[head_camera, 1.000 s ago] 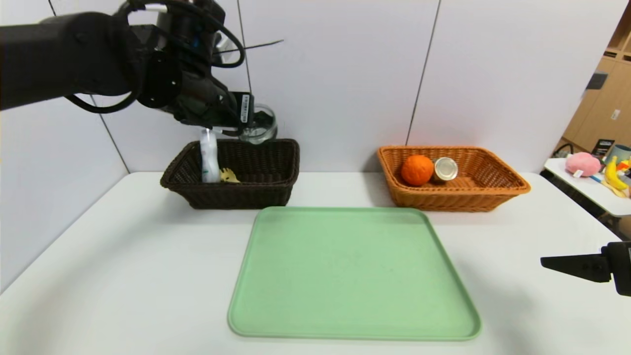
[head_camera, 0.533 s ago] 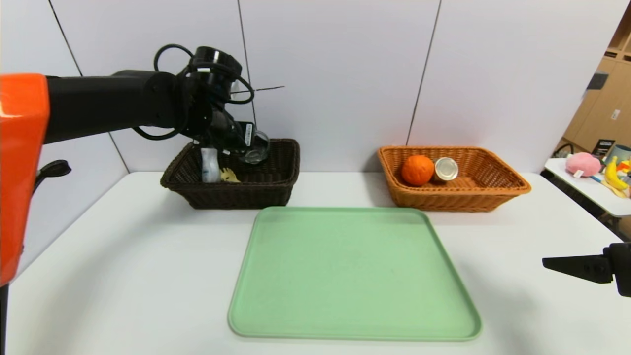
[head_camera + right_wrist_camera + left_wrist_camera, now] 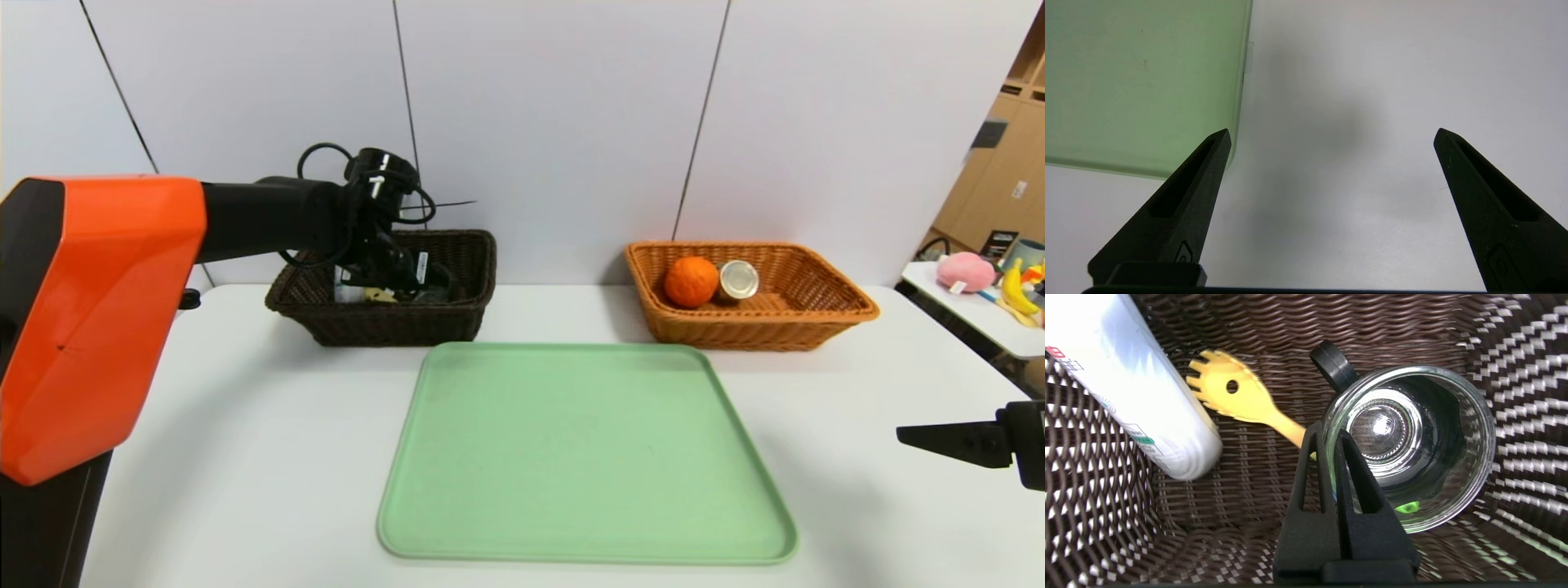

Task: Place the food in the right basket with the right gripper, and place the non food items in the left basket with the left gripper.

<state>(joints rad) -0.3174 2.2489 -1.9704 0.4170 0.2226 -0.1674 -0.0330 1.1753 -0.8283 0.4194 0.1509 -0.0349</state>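
Note:
My left gripper (image 3: 412,279) reaches down inside the left basket (image 3: 384,322), a dark brown wicker one. In the left wrist view the left gripper (image 3: 1329,433) is shut on the rim of the dark glass dish (image 3: 1437,416), one finger inside the rim and one outside. A white bottle (image 3: 1139,388) and a yellow pasta spoon (image 3: 1229,390) lie in the same basket beside the dish. The right basket (image 3: 759,327), orange-tan, holds the orange (image 3: 691,282) and the tin can (image 3: 738,279). My right gripper (image 3: 1331,132) hangs open over bare table at the front right, holding nothing.
A large green tray (image 3: 584,457) lies in the middle of the white table (image 3: 245,425), its corner close to the right gripper's finger (image 3: 1208,171). A side table (image 3: 971,314) with toys stands at the far right. Grey wall panels close the back.
The left arm has come down, carrying the glass dish from above the dark basket's rim into the basket. The right arm has stayed still.

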